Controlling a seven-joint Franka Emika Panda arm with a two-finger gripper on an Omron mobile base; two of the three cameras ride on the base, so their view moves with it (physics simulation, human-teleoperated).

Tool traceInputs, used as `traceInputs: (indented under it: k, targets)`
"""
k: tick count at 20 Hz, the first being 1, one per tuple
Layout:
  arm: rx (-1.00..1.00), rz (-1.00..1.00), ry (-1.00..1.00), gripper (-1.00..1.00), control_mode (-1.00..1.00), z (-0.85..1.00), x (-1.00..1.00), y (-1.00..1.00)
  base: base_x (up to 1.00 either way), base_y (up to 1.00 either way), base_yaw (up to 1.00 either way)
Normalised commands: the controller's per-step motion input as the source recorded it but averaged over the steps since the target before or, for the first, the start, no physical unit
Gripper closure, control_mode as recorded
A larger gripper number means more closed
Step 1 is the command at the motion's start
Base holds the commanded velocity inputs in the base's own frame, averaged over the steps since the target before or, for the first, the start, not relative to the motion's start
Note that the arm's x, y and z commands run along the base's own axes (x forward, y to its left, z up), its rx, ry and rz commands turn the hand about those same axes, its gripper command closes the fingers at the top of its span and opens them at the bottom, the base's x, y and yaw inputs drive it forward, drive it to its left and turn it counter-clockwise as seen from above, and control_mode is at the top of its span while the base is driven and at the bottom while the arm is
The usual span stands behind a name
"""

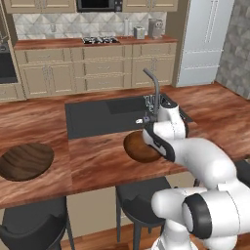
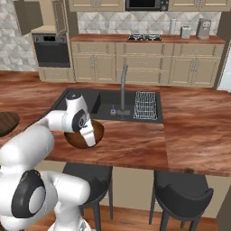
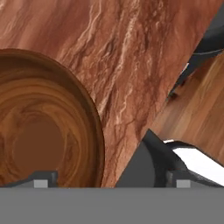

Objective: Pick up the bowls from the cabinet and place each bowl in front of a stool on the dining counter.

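One dark brown wooden bowl (image 1: 137, 147) (image 2: 91, 133) (image 3: 43, 131) rests on the dining counter (image 1: 97, 161) (image 2: 135, 144) near its front edge, above a black stool (image 1: 141, 197) (image 2: 88, 178). My gripper (image 3: 110, 180) hangs just over this bowl, open, its fingertips (image 3: 41, 180) wide apart on either side of the bowl's rim, gripping nothing. The arm hides part of the bowl in both base views. A second bowl (image 1: 27, 161) (image 2: 6, 122) lies further left on the counter, behind another stool (image 1: 36, 227). The cabinet (image 2: 38, 16) stands open at the top left.
A black sink (image 1: 105, 114) (image 2: 108, 103) with a metal faucet (image 1: 154, 85) (image 2: 122, 88) sits just behind the bowl, and a wire dish rack (image 2: 145, 106) lies in it. A third stool (image 2: 180, 194) stands to the right. Wood floor (image 3: 197, 118) lies beyond the counter edge.
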Motion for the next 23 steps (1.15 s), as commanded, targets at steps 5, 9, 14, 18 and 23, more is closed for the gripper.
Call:
traceInputs:
  k: [5, 9, 14, 18, 23]
  targets:
    - [0.0, 0.17, 0.21, -1.0, -1.0, 0.94, -0.73, 0.23, 0.0, 0.0, 0.0]
    - [0.0, 0.35, 0.05, -1.0, -1.0, 0.42, -0.94, 0.48, 0.0, 0.0, 0.0]
    - [0.05, 0.4, 0.01, -1.0, -1.0, 0.07, -0.67, 0.29, 0.0, 0.0, 0.0]
    - [0.03, 0.41, -0.03, -1.0, -1.0, 0.1, -0.29, 0.44, 0.0, 0.0, 0.0]
    - [-0.02, 0.29, -0.17, -1.0, -1.0, 0.44, -0.57, 0.25, 0.0, 0.0, 0.0]
